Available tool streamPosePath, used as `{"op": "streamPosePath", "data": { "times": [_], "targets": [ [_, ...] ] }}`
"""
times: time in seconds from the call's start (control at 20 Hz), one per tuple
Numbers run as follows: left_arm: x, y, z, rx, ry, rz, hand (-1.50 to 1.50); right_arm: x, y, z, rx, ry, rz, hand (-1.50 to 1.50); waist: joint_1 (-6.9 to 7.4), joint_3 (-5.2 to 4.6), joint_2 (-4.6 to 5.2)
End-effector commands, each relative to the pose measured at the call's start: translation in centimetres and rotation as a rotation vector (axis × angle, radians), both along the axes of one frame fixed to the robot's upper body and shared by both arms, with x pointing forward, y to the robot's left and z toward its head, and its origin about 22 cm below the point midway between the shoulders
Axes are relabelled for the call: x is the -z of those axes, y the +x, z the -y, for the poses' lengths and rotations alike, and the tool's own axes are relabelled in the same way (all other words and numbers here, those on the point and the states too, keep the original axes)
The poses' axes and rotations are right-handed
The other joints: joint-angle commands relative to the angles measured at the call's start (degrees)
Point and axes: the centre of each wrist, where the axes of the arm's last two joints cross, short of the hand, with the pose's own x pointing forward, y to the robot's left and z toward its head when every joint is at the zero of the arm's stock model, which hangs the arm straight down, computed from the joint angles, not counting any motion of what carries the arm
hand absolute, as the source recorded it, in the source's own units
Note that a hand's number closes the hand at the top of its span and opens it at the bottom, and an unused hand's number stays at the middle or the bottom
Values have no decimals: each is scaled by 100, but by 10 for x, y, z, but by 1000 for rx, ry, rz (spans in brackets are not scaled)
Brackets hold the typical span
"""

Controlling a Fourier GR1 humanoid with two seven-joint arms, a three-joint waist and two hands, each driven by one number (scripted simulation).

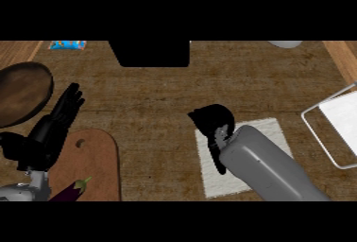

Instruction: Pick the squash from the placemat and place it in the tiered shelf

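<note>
Brown woven counter [153, 94]: right hand [213, 120] curled over the white placemat [216, 182] at 5 o'clock, squash hidden, grip undeterminable; tiered shelf [335, 137] at 3 o'clock; left hand [59, 116] open at 9 o'clock.

Brown woven-textured counter top [153, 94]

Right hand [211, 120] curled, covers whatever it holds. Arm hides part of white mat [209, 175]. Shelf [333, 127] cut off at right edge. Eggplant [72, 190] cut off at bottom.
</note>
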Motion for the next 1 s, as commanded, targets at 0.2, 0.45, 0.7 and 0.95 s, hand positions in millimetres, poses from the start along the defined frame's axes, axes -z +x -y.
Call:
{"op": "streamPosePath", "data": {
  "times": [0.2,0.45,0.7,0.95],
  "targets": [
    [9,-12,-14,4,-10,-11,0,18,1,-14,9,-143,-45,-150,13,-1,1],
    [-15,-4,-9,6,-8,-2,0,24,5,-3,-6,-278,41,-150,22,2,0],
    [-3,-8,-12,-1,-3,-14,0,35,1,15,-8,-320,21,-150,-3,1,-1],
    [-14,8,-3,-10,10,8,0,27,2,9,21,-345,6,-150,-23,0,-3]
  ]
}}
